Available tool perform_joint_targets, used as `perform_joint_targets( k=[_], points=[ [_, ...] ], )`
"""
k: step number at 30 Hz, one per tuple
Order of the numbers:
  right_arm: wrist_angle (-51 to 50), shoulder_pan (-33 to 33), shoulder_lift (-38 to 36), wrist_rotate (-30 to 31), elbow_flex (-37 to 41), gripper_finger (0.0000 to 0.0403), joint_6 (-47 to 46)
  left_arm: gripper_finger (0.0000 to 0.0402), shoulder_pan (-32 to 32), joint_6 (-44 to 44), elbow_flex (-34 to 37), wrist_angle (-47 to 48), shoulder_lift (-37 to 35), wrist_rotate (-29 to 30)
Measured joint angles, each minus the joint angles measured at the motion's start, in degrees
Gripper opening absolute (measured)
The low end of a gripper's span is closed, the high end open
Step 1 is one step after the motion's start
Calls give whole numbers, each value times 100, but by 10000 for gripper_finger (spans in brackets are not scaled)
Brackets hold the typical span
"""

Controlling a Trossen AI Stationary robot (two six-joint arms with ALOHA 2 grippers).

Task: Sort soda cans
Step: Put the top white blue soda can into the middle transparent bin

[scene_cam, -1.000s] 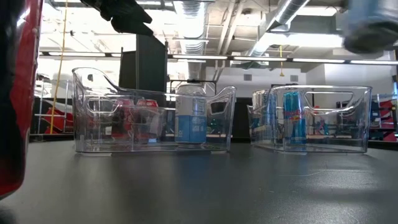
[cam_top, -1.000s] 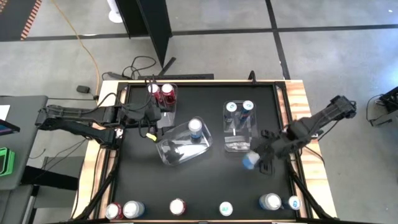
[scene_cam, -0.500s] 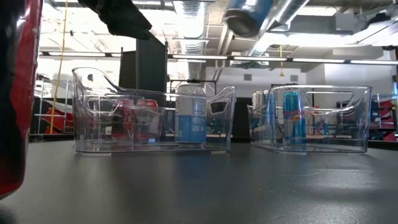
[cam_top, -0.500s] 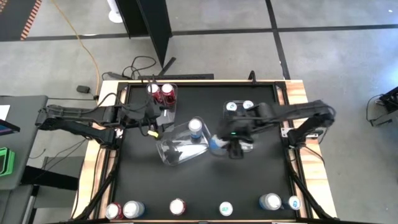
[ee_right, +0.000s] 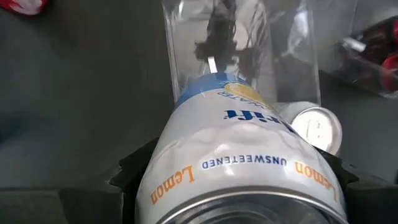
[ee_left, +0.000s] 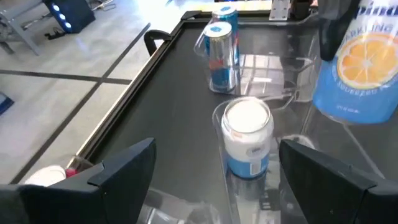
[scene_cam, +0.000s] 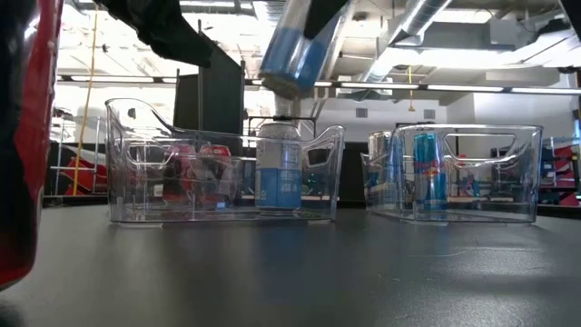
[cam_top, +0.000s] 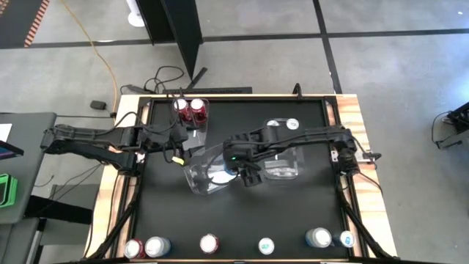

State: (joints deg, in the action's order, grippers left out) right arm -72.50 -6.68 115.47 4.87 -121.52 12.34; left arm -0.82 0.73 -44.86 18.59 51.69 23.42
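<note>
Our right hand is gripping a white-and-blue can above the middle bin; our left hand is waiting, fingers wide.

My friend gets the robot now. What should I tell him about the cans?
Right gripper: shut on a white-and-blue can, held in the air, tilted, over the middle bin.
Left gripper: open, holding nothing, waiting by the left side of the bins.
Done: one white-and-blue can stands in the middle bin; two red cans are in the back-left bin; two dark blue cans are in the right bin.
Left: put the held can down in the middle bin, then sort the six cans standing along the table's front edge.
</note>
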Motion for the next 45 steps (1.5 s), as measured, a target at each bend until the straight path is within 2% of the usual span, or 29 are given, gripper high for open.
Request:
perform_joint_targets(
  k=[12, 38, 45],
  points=[
    [-116, 265, 492, -22, -1, 300, 114, 335, 24, 24, 210, -132, -375, -2],
    [-430, 264, 1424, -61, -2, 301, -47, 335, 24, -76, 208, 15, -375, -17],
    [-387, 264, 1422, -42, 3, 343, -57, 335, 24, -79, 208, 9, -375, -16]
  ],
)
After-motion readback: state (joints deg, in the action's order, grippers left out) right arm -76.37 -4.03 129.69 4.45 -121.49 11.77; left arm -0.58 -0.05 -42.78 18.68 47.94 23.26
